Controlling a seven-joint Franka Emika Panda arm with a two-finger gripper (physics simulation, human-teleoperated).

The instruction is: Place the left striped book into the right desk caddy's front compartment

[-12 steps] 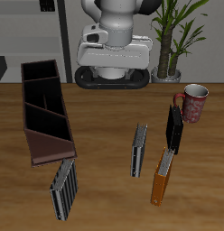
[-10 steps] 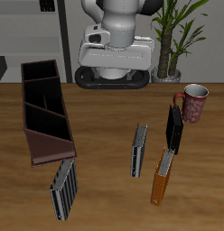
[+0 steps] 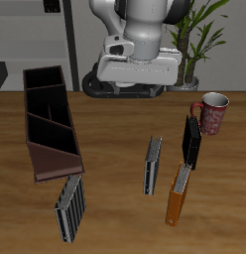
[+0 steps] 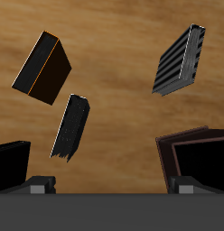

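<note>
Standing upright at lower left on the desk (image 3: 115, 129), left striped book (image 3: 153, 164): slim, grey, fine lengthwise stripes, lettering unreadable. End effector (image 4: 110, 186) released, fingers apart.

The desk (image 3: 115, 129) looks like warm, grained wood with a smooth, faintly satin finish. The caddy (image 3: 48, 119), across the left of the frame, reads as matt near-black board with a reddish-brown sloped panel; the slim striped book (image 3: 153, 164) has a dull grey cover with fine stripes. At right the mug (image 3: 211, 112) appears glossy, speckled pink ceramic.
</note>
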